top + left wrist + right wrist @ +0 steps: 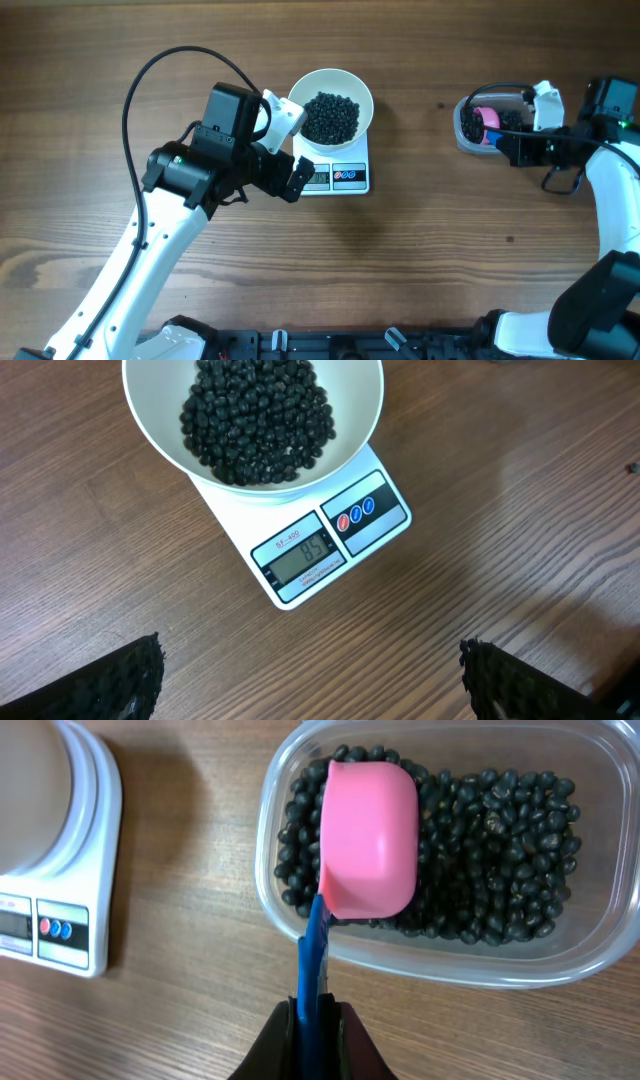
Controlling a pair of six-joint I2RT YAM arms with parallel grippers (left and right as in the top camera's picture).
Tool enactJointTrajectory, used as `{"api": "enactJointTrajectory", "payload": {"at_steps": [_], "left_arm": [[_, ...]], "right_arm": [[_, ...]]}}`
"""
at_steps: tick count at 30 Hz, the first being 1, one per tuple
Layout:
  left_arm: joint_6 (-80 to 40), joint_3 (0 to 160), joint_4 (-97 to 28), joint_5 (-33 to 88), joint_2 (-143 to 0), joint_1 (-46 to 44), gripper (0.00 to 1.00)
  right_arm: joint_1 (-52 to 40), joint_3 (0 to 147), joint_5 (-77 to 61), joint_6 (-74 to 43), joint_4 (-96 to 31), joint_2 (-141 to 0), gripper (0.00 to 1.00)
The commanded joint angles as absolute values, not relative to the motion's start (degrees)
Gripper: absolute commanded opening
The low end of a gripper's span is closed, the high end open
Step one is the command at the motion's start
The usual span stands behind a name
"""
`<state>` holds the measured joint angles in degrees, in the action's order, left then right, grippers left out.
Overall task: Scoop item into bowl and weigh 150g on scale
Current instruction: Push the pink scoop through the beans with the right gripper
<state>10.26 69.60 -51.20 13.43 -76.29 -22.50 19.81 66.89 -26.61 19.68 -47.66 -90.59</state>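
The white bowl (352,88) sits on the white scale (340,177), and a heap of black beads (330,117) fills its middle. In the left wrist view the bowl (160,430) is at the top and the scale's display (300,555) reads 85. My left gripper (292,148) hovers open just left of the scale, its fingers (120,680) wide apart over bare wood. My right gripper (315,1020) is shut on the blue handle of a pink scoop (368,840). The scoop lies in the clear tub (450,975) with its back up, over more beads (500,850).
The clear tub (465,135) stands at the right of the table, a forearm's length from the scale. A black cable (160,70) loops over the wood behind my left arm. Bare wood lies between scale and tub.
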Motion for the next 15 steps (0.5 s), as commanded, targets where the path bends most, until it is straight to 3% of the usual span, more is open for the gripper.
{"api": "enactJointTrajectory", "payload": {"at_steps": [1,15], "left_arm": [[11.2,70.5,-51.1,14.3,-76.1,-22.8,1.0],[11.2,70.5,-51.1,14.3,-76.1,-22.8,1.0]], "right_arm": [[19.2,67.0,-31.4,17.5,-47.1,-91.7,0.04],[24.1,67.0,-37.4,16.5,-47.0,-91.9,0.04]]}}
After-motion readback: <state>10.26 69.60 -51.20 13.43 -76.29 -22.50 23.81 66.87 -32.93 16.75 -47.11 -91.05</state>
